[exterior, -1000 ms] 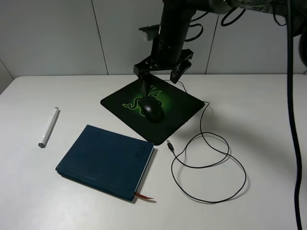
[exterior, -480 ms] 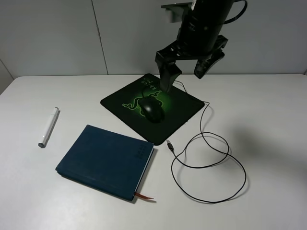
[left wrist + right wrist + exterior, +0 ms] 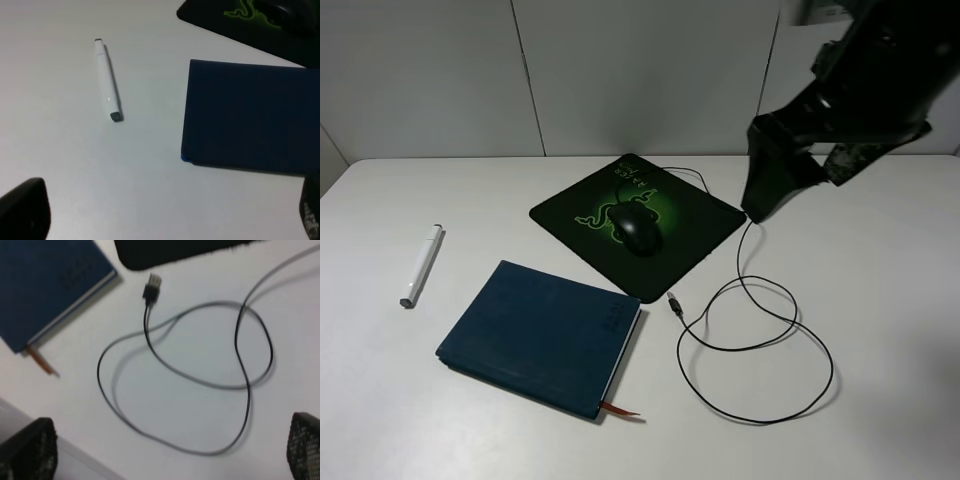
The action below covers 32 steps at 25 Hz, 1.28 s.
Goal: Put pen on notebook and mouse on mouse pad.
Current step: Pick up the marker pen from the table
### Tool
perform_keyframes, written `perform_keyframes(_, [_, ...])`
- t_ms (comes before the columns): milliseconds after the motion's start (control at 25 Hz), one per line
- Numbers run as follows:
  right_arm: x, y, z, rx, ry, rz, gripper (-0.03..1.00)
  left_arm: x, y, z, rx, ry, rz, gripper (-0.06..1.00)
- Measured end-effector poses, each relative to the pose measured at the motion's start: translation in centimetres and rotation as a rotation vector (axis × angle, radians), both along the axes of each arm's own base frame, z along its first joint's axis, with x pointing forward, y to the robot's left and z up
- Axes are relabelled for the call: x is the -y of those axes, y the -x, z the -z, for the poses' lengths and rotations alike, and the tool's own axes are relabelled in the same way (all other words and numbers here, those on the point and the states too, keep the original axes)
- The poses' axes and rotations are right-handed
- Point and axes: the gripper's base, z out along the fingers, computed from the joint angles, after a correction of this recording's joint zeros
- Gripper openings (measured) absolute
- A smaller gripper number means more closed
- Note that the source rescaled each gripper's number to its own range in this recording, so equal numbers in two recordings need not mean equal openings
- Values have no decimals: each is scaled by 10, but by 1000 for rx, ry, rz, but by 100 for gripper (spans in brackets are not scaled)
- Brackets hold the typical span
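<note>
Table [image 3: 890, 310], pen [image 3: 420, 266] apart from notebook [image 3: 540, 337] edge

Soft, even overhead light. White table [image 3: 880, 300] bright, no glare. Shadows faint: thin grey double beside cable [image 3: 146, 322], soft edge under notebook [image 3: 535, 340]. Right gripper [image 3: 800, 190] motion-blurred, near-black silhouette in high view. Right wrist view smeared throughout. Left wrist view sharper; pen [image 3: 107, 80] crisp.

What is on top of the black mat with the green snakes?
The black mouse sits on the mouse pad, near its glowing middle. Its cable trails off onto the table. The bit of green under the mouse is hidden.
</note>
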Motion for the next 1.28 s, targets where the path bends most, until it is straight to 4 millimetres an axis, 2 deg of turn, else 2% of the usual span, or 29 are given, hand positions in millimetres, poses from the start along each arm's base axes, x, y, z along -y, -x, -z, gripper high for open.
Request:
perform_keyframes(400, [62, 92, -9, 128, -98, 50, 100, 0, 0, 0, 0, 0, 0, 100])
perform_keyframes(600, [95, 135, -5, 253, -139, 63, 100, 0, 0, 0, 0, 0, 0, 100])
perform_keyframes(840, [132, 178, 6, 433, -193, 251, 100, 0, 0, 0, 0, 0, 0, 100])
perform_keyframes(1040, [144, 204, 22, 588, -201, 447, 100, 0, 0, 0, 0, 0, 0, 100])
perform_keyframes(1280, [145, 216, 46, 746, -202, 602, 100, 0, 0, 0, 0, 0, 0, 100])
